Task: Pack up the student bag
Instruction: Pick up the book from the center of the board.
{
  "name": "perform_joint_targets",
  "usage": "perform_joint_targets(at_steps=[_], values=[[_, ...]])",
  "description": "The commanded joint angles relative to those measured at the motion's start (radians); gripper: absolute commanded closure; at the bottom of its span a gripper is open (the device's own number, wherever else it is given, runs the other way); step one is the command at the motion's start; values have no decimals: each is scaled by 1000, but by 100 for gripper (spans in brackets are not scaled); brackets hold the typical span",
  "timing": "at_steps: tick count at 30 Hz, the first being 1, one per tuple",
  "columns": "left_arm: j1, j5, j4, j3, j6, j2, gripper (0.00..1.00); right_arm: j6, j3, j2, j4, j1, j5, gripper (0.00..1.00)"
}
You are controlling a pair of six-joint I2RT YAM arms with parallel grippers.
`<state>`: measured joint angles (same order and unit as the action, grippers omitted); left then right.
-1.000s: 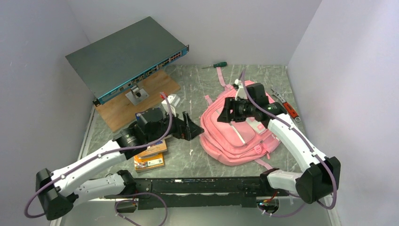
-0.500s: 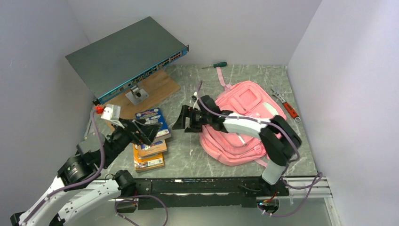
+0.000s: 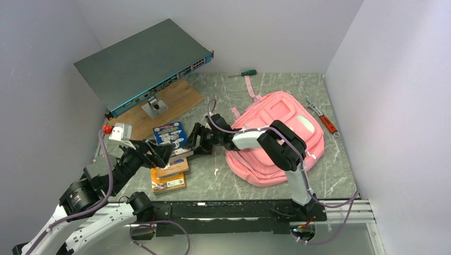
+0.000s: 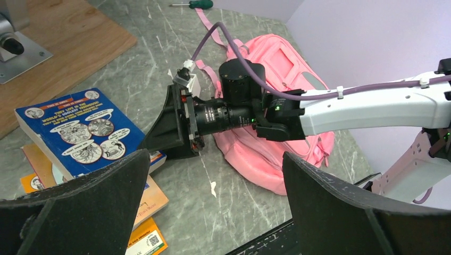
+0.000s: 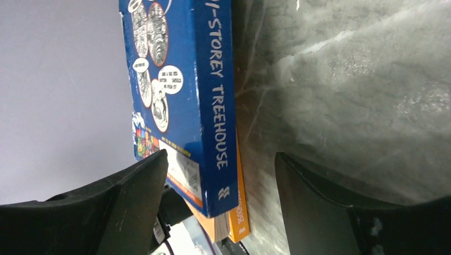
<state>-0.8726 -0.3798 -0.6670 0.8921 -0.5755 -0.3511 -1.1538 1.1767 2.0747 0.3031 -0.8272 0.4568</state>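
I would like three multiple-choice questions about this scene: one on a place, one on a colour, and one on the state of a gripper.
1. Where does the screwdriver lie?
A. on the books
B. on the table, beyond the student bag
C. inside the bag

2. Which colour is the top book?
A. blue
B. green
C. orange

3. How is the right gripper?
A. shut on a strap
B. out of view
C. open, at the top book

Answers: 1 B, its green handle shows near the far edge. 2 A, every view shows a blue cover. 3 C, its fingers stand apart, facing the book's spine.
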Motion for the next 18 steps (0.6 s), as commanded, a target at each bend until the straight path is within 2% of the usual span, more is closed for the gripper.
perform_joint_targets(at_steps=[1, 6, 10, 14, 16, 18], values=[[4, -26, -7, 4, 29, 19, 0, -72, 40, 31, 117, -4, 27, 29], [4, -20, -11, 1, 18, 22, 0, -119, 28, 44, 201, -2, 63, 51], [4, -15, -5, -5, 7, 20, 0, -176, -5, 32, 292, 7, 100, 81], [3, -17, -8, -3, -25, -13, 0, -206, -56, -29, 340, 30, 129, 91], [3, -12, -20, 7, -53, -48, 0, -198, -91, -85, 343, 56, 162, 100], [3, -1, -20, 11, -78, -89, 0, -207, -144, -150, 390, 87, 210, 100]])
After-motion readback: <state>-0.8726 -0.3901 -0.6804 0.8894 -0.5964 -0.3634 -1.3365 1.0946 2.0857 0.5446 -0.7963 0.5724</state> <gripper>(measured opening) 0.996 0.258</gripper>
